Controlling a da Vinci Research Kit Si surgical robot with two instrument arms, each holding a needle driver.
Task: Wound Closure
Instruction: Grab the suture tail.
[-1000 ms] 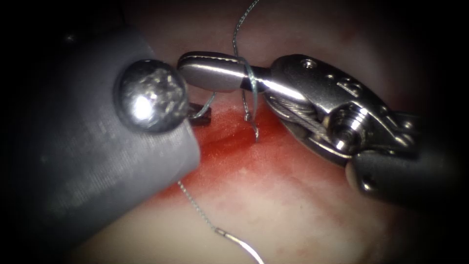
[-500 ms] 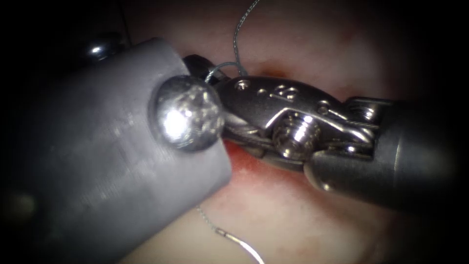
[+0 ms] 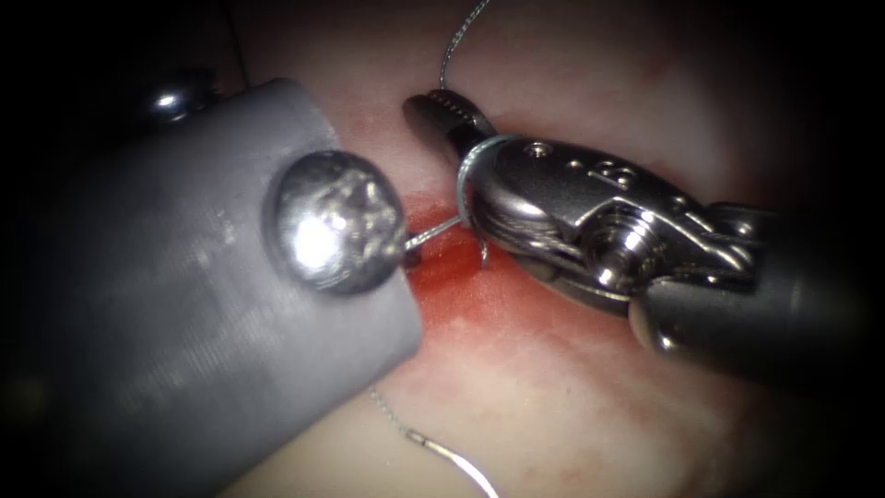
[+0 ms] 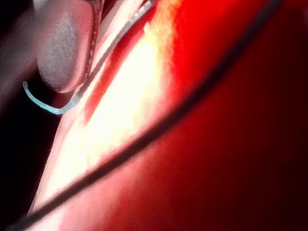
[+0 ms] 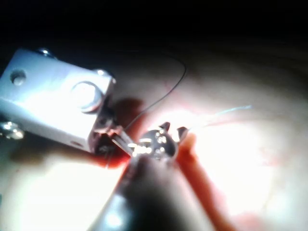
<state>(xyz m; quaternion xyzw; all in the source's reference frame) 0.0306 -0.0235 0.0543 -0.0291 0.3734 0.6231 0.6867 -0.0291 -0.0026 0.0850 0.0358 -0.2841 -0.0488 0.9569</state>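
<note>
Got the left pincer (image 5: 109, 140) clamped on the thread (image 3: 433, 229) just past its grey housing, middle of the frame, line pulled straight across to the right pincer (image 3: 442, 111). Looks only narrowly parted, that one, gripping nothing, with a loop wound round behind its tips. Spotted the needle (image 3: 456, 458) lying loose on the tissue (image 3: 553, 397) at bottom centre, not stuck in, below the red fluid (image 3: 461, 286).
</note>
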